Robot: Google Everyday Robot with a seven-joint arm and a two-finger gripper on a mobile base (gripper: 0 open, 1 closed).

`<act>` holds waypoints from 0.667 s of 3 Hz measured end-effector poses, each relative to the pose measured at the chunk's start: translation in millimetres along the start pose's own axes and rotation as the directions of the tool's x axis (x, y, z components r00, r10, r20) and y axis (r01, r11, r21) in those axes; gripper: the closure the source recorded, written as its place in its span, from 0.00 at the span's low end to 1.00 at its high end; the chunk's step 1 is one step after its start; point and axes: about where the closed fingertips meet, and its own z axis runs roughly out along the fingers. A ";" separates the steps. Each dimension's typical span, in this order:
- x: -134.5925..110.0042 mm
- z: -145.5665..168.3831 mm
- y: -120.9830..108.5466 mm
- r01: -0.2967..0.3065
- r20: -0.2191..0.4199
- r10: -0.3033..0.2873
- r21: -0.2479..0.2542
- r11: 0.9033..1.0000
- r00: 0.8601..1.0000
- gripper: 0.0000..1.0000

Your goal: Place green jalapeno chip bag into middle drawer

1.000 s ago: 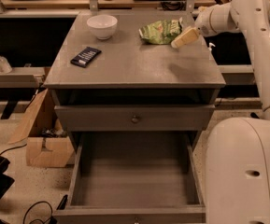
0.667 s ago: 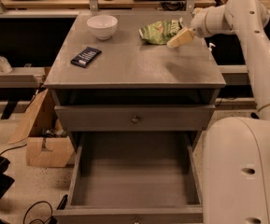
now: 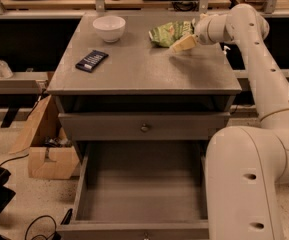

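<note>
Grey cabinet top (image 3: 149, 71) carries a white bowl (image 3: 109, 28) at rear left, a flat dark rectangular bar (image 3: 91, 60) nearer the left edge, and the green jalapeno chip bag (image 3: 168, 33) lying crumpled at rear right. The gripper (image 3: 183, 43) sits low over the top at the bag's right side, touching or just beside it; it is open and does not have hold of the bag. The closed drawer front (image 3: 144, 127) shows a round knob. Below it, the middle drawer (image 3: 139, 194) is pulled out, its floor bare. A cardboard box (image 3: 49, 156) stands on the floor to the left.
</note>
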 end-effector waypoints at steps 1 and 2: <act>10.2 15.6 -5.3 0.004 -0.042 -0.002 0.050 0.999 0.999 0.03; 12.3 19.1 -7.3 0.008 -0.053 -0.005 0.066 0.998 0.999 0.26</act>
